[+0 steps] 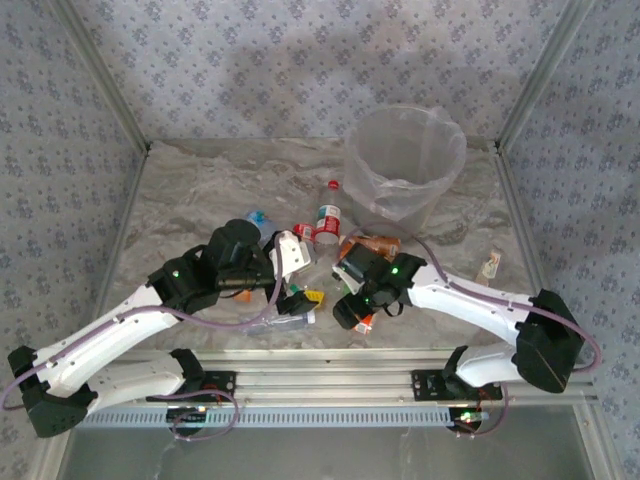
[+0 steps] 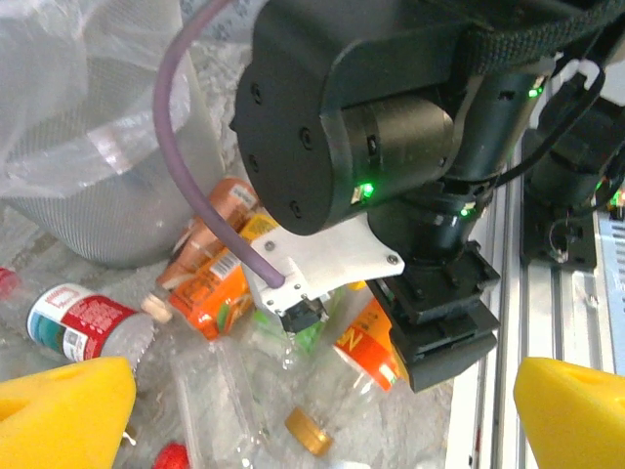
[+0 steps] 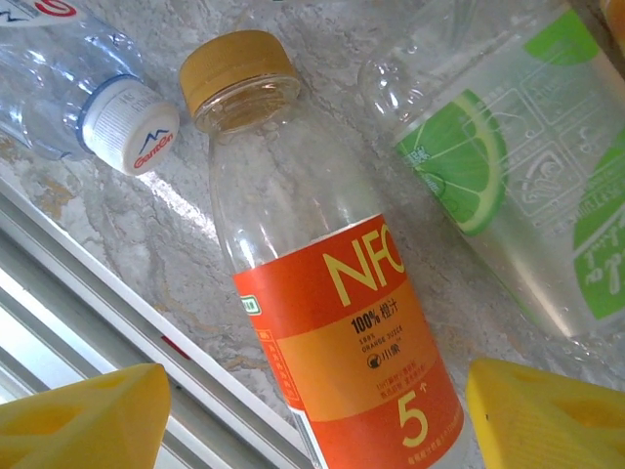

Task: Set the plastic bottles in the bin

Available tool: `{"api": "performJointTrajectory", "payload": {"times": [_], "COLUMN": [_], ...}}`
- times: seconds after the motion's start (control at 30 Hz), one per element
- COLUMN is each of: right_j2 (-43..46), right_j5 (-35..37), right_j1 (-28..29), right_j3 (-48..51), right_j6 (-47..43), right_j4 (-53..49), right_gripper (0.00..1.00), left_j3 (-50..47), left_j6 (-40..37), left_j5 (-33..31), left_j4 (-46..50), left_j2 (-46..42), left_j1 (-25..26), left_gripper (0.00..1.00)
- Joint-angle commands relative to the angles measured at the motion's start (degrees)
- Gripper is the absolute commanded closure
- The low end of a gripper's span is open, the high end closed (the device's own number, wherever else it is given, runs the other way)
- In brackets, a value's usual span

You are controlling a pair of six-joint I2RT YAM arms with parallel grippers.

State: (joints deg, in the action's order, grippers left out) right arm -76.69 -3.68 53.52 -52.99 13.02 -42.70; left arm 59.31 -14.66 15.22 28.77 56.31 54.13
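Top external view: we see the large round translucent whitish plastic bin (image 1: 395, 200), w/ clear bag liner, standing far right on the grey marble-look table (image 1: 200, 200). The small clear plastic bottles (image 1: 328, 218) lie in a loose heap mid-table, on the near side of the bin, approx. between the two arms.

Right wrist view: the right gripper (image 3: 312, 420) is open, its yellow fingertips (image 3: 78, 420) either side of a clear plastic orange-label bottle (image 3: 332, 322) w/ gold cap, lying flat on the table. On the rail side we see a clear gap between finger and bottle. The other finger sits just beside the label, and we can't tell if it touches. A clear green-label bottle (image 3: 508, 186) w/ lime print lies just beside the orange one. On the opp. side is a clear white-cap bottle (image 3: 59, 78), its cap near the gold cap, close to the aluminium rail (image 3: 98, 322) at the table edge.

Left wrist view: the left gripper (image 2: 317, 420) has its jaws spread wide, nothing between them, and faces the heap. The right arm's black wrist (image 2: 391, 127) hangs over the bottles. A red-and-teal-label bottle (image 2: 73, 322) lies on its side near the bin wall, outside the bin.
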Motion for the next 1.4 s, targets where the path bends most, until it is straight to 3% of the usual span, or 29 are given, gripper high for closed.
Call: {"api": "performJointTrajectory", "payload": {"times": [0.0, 0.67, 1.37], "right_j2": [-1.98, -15.96, -18.46], "right_j5": [2.10, 6.06, 3.68], "right_j1": [0.95, 5.36, 6.03], "right_j3": [-1.82, -5.88, -3.89], "right_j6": [-1.23, -2.93, -2.82], "right_j4": [-2.08, -4.90, -1.88], "right_gripper": [0.19, 0.20, 0.23], "left_j3": [0.61, -2.44, -2.62], "left_j6": [-2.65, -1.47, -0.99], "left_j5": [0.50, 1.79, 1.61], "left_j4": [3.51, -0.65, -1.19], "left_j2": [-0.15, -0.30, 0.73], "left_j1": [0.37, 0.37, 0.37], "left_gripper": [0.00, 0.00, 0.00]}}
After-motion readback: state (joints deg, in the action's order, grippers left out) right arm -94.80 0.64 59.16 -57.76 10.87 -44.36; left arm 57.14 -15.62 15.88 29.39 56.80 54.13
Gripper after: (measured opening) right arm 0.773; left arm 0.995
